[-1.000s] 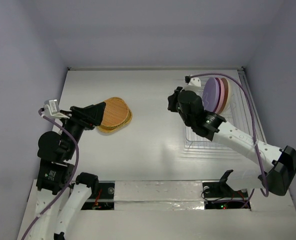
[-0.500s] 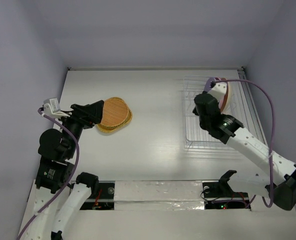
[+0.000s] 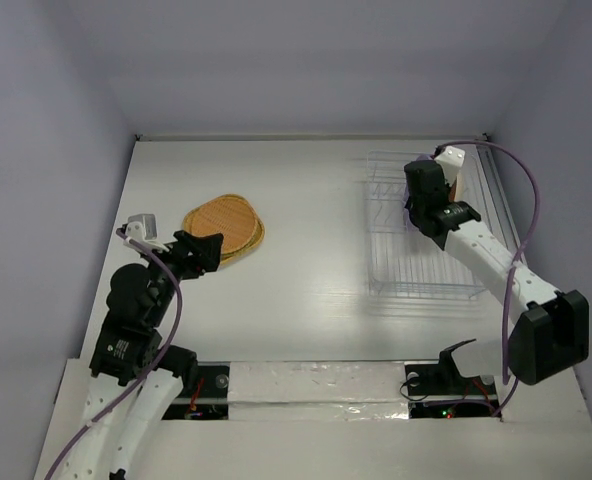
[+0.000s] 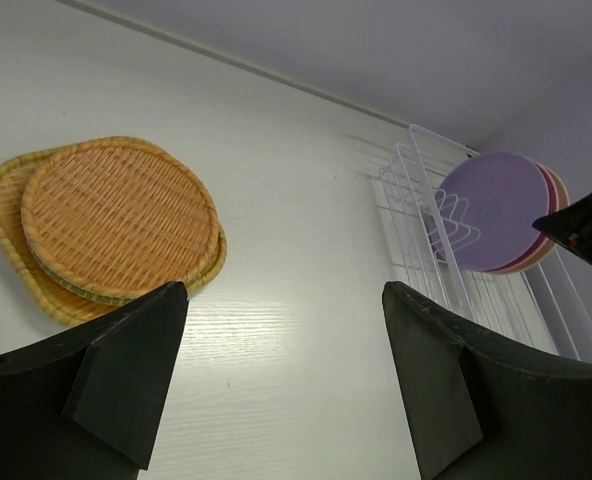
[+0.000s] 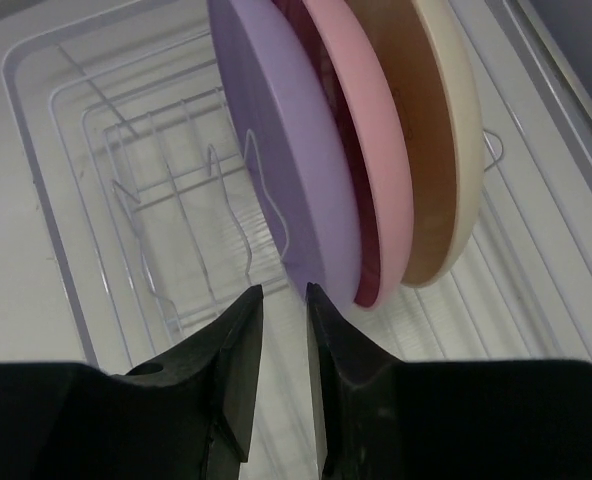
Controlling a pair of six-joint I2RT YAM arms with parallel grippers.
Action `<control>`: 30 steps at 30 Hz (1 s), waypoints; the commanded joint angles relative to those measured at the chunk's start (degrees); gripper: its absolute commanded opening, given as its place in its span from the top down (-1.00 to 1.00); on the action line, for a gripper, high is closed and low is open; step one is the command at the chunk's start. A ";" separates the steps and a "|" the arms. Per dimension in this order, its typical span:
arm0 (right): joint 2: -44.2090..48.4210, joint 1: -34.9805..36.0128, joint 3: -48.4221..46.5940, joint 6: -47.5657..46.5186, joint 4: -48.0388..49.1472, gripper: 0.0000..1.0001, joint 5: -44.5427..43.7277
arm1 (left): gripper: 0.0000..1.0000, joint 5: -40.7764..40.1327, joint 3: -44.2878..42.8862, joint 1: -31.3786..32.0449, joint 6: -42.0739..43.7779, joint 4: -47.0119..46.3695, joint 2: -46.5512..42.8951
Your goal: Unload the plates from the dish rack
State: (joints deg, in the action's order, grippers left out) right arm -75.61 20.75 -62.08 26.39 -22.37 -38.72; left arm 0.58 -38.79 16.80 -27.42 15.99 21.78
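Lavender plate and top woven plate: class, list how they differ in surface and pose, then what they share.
Surface: the lavender plate is smooth; the woven plate has basket texture.
Pose: the lavender plate stands on edge in the dish rack; the woven plate lies flat.
Shared: both are round, and each sits against another plate.

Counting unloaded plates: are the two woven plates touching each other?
Touching: left wrist view shows the upper woven plate lying on the lower woven plate.

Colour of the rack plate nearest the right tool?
Lavender plate; best in right wrist view.
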 commanded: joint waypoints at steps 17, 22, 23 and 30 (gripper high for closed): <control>-9.46 -2.55 -14.20 -7.85 -6.01 0.30 -6.54 | -0.52 2.76 0.38 0.17 1.40 -3.95 0.72; -11.57 -3.09 -15.43 -9.16 -7.07 0.30 -7.95 | -0.52 2.94 0.38 0.17 1.49 -4.03 0.63; -11.83 -3.61 -15.52 -9.51 -7.07 0.31 -7.95 | -0.53 2.94 0.38 0.17 1.58 -4.04 0.63; -17.20 -4.23 -19.47 -11.71 -8.83 0.35 -9.09 | -0.53 2.94 0.29 0.17 1.49 -4.12 0.81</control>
State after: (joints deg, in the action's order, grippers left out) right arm -91.09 16.88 -77.17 16.67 -29.76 -44.99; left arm 2.81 -38.74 16.80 -26.79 15.20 22.28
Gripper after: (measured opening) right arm 0.333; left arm 0.764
